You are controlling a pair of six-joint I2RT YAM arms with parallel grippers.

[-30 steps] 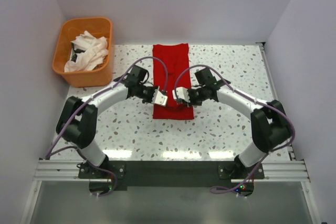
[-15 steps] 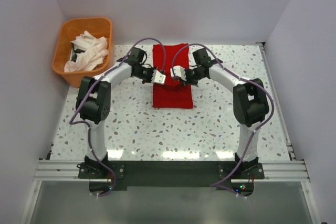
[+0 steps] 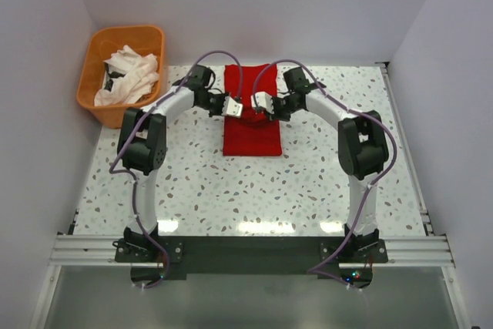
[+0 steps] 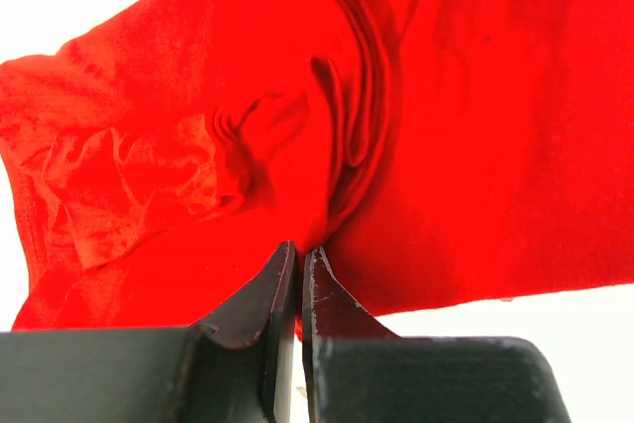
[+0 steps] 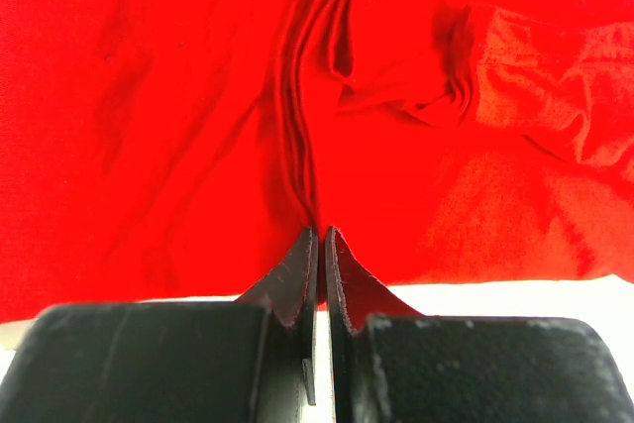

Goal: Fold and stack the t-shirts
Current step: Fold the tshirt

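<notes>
**Speckled table, red shirt pinched from both sides**

White walls stand around the speckled table (image 3: pixel 331 167). The red t-shirt (image 3: pixel 252 141) lies flat in the middle, toward the far side. From above, both arms cover its middle part, so the fold there is hidden. The left gripper (image 4: pixel 299 251) is squeezed tight on a red wrinkle. The right gripper (image 5: pixel 322 233) is squeezed tight on the red cloth too. Up close, the shirt runs off the picture. The white t-shirts (image 3: pixel 131 75) sit crumpled in the orange basket (image 3: pixel 87 82) at the far left corner. It is hard to tell how many there are.
</notes>
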